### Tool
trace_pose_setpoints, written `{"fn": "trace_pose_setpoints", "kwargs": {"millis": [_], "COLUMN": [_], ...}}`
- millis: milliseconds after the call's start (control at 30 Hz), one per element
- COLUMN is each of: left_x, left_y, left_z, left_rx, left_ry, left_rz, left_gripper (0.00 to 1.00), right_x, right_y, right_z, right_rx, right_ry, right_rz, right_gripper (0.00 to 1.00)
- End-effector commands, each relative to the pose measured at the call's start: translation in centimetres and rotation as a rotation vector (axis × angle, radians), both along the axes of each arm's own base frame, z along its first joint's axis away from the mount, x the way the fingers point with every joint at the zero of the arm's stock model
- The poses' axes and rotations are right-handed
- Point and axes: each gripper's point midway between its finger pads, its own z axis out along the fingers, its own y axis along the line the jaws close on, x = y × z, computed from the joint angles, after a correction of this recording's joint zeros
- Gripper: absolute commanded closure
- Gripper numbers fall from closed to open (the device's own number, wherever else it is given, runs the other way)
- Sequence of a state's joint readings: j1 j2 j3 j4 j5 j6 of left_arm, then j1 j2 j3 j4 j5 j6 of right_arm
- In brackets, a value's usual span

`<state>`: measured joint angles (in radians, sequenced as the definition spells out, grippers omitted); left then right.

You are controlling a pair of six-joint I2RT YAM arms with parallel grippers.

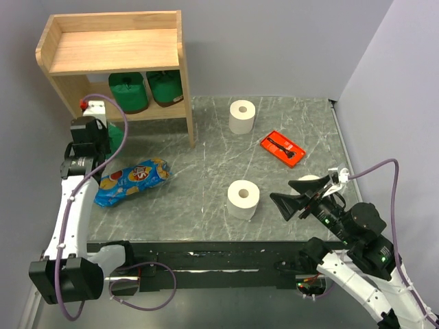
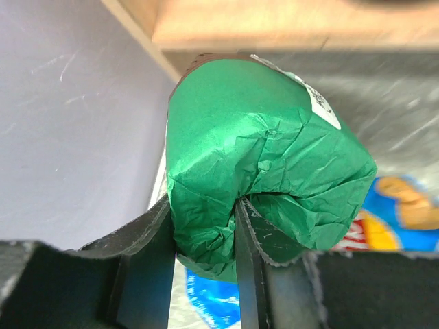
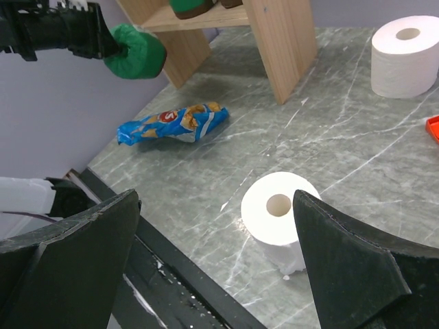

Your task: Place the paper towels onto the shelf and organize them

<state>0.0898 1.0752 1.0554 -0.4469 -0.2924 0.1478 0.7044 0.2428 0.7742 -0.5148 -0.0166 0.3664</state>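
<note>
The left gripper point(image 2: 204, 212) has its jaws closed on a green-wrapped roll point(image 2: 260, 157), pinching the crumpled wrapper at the roll's end. Seen from above, that roll is at the left of the frame, just in front of the lower tier of the wooden shelf point(image 1: 113, 51), near its left side panel. In the right wrist view it shows at the upper left, held up clear of the worktop point(image 1: 206, 161).

On the shelf's lower tier a second green roll point(image 1: 128, 91) and a third green roll point(image 1: 164, 86) stand side by side under the top board.

A blue snack bag point(image 1: 132, 181) lies flat on the worktop at left of centre, below the shelf in the frame and just beside the left arm.

A far white roll point(image 1: 242, 116) stands upright in the upper middle, to the right of the shelf's right panel. A near white roll point(image 1: 243, 199) stands in the lower middle with its tube hole facing up. A third white roll point(image 1: 312, 179) peeks out at the right, mostly hidden behind the right arm.

The right gripper point(image 1: 293, 199) hovers at the lower right with its jaws spread wide and nothing between them. In its own wrist view the near white roll sits on the worktop beyond the fingers.

An orange-red tray point(image 1: 282, 149) with a small dark item in it lies at right of centre, between the far white roll and the right gripper.
</note>
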Motion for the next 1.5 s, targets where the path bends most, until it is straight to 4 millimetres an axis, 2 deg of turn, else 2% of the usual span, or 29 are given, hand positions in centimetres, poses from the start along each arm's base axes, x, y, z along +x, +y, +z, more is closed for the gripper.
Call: {"fn": "trace_pose_setpoints", "kwargs": {"millis": [0,133,167,333,567,700,900,1233,1467], "left_x": [0.4,0.3,0.0,0.4,3.0,4.3,5.4,7.2,8.2], "left_y": [-1.8,-2.0,-1.3,0.4,-0.4,-0.7,0.1,0.6,1.4], "left_z": [7.3,11.2,12.3,13.7,15.3,15.3,15.3,14.1,13.2], "left_rx": [-0.13,-0.16,-0.147,-0.116,-0.201,-0.234,-0.223,-0.255,-0.253], "left_ry": [-0.221,-0.34,-0.366,-0.414,-0.498,-0.519,-0.56,-0.55,-0.549], "left_rz": [-0.016,-0.012,0.022,0.117,0.091,0.086,0.122,0.168,0.21], "left_gripper": [0.72,0.7,0.7,0.7,0.71,0.72,0.7,0.68,0.6], "right_x": [-0.8,-0.7,-0.8,-0.7,-0.9,-0.8,-0.8,-0.7,-0.6], "right_y": [-0.3,0.1,0.1,0.2,0.0,-0.1,0.0,-0.2,-0.3], "right_z": [1.9,2.1,2.2,2.5,3.4,3.5,3.5,4.4,4.2], "right_rx": [0.053,0.051,0.052,0.046,0.046,0.051,0.057,0.059,0.064], "right_ry": [-0.014,0.001,0.0,0.015,0.017,0.019,0.028,0.019,0.02], "right_rz": [0.01,0.022,0.026,0.023,0.022,0.017,0.014,0.005,-0.006], "right_gripper": [0.01,0.01,0.0,0.0,0.0,0.0,0.0,0.0,0.0]}}
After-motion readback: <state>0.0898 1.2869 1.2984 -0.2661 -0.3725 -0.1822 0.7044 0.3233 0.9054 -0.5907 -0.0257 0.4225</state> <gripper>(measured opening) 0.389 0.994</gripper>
